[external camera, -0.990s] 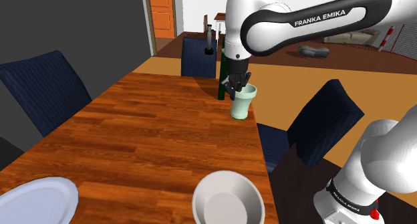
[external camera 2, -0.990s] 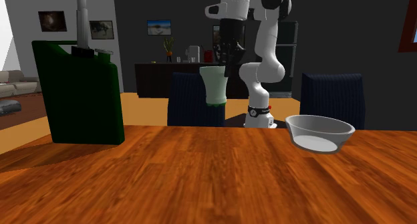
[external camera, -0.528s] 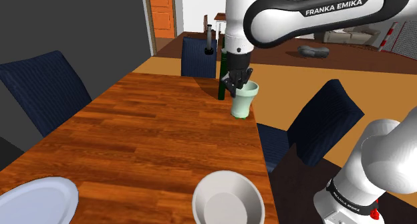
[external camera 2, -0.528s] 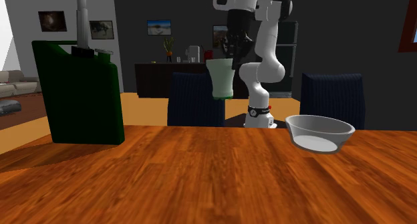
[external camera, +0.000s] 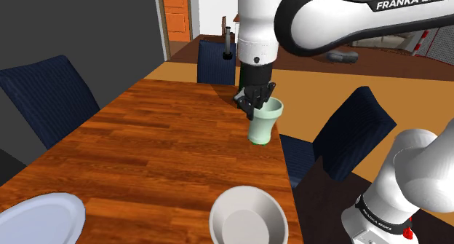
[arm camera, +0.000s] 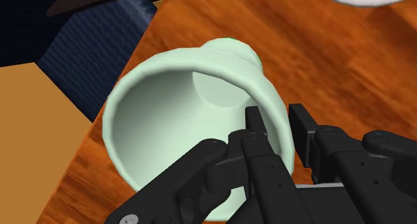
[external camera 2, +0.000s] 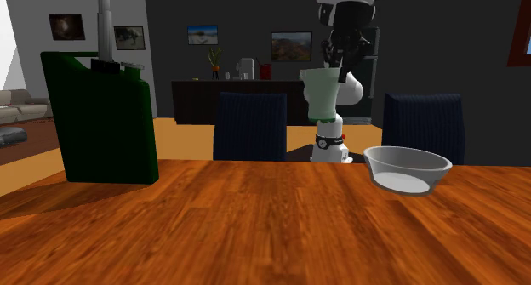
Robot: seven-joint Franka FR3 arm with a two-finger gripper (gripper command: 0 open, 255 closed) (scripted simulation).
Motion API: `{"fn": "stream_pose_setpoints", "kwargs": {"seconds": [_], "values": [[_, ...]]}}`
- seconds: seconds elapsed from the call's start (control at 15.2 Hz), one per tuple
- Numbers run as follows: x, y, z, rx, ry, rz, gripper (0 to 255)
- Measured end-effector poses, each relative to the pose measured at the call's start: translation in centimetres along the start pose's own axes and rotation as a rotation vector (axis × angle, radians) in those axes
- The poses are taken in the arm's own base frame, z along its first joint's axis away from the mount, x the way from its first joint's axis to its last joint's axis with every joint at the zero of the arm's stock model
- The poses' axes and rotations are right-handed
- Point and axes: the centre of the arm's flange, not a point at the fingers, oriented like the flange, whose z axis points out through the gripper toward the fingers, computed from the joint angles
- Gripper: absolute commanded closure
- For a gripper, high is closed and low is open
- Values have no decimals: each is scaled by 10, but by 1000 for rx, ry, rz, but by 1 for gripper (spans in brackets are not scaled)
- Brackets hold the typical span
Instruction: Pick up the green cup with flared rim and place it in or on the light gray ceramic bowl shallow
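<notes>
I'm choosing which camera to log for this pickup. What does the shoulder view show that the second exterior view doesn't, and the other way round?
Shoulder view, not the second exterior: a white plate at the table corner nearest the camera, an orange door beyond it, and the inside of the bowl from above. Second exterior, not the shoulder: framed pictures on the dark wall, a dark sideboard, and the gap between cup and table. Both: the gripper shut on the pale green cup's rim, the bowl, the table, blue chairs.

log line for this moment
phase: carry | claw: shut on pale green cup rim | cup: clear of table | grey bowl: not reached
</notes>
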Motion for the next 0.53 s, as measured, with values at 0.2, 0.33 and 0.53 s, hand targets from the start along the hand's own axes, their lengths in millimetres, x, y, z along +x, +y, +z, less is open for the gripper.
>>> {"fn": "stream_pose_setpoints", "kwargs": {"seconds": [0.2,0.33,0.53], "values": [[-26,-26,-9,1,1,0,255],[-40,-47,-19,1,0,0,255],[-68,-71,-28,0,0,1,255]]}}
